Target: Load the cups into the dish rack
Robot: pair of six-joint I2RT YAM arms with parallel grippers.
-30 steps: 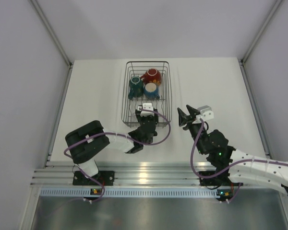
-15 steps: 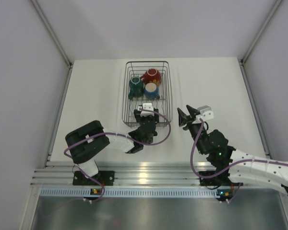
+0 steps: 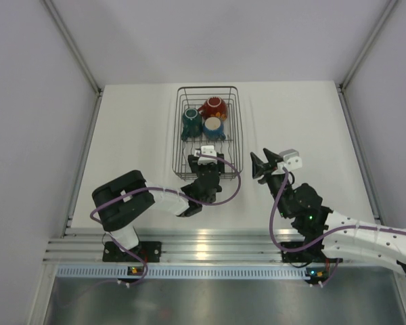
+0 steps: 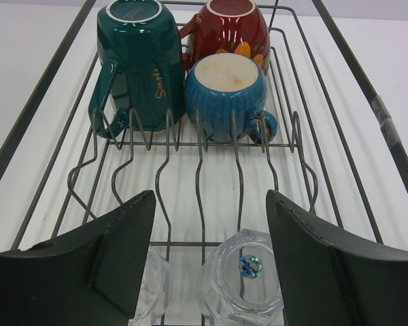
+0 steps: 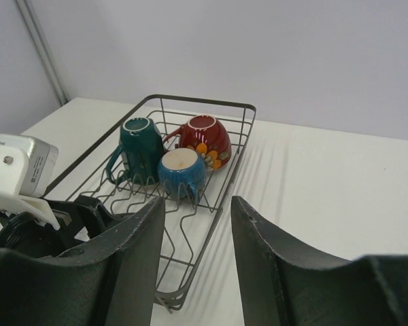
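Observation:
The dish rack (image 3: 178, 128) is a dark wire basket at the table's middle. At its far end a teal mug (image 3: 191, 122), a blue cup (image 3: 213, 127) and a red patterned cup (image 3: 214, 107) rest against the prongs. The left wrist view shows the same mug (image 4: 139, 61), blue cup (image 4: 224, 95) and red cup (image 4: 228, 34). My left gripper (image 3: 206, 158) hangs open over the rack's near end. One clear glass (image 4: 248, 285) sits on the wires between its fingers, and another (image 4: 153, 285) shows partly behind the left finger. My right gripper (image 3: 260, 164) is open and empty, right of the rack.
The white table (image 3: 298, 115) stretches to both sides of the rack. Grey walls and slanted metal posts (image 3: 74, 47) close it in. An aluminium rail (image 3: 210, 247) runs along the near edge by the arm bases. From the right wrist, the rack's rim (image 5: 204, 100) lies ahead and left.
The left gripper's jaws have spread wider over the rack's near end. The right arm has stayed where it was.

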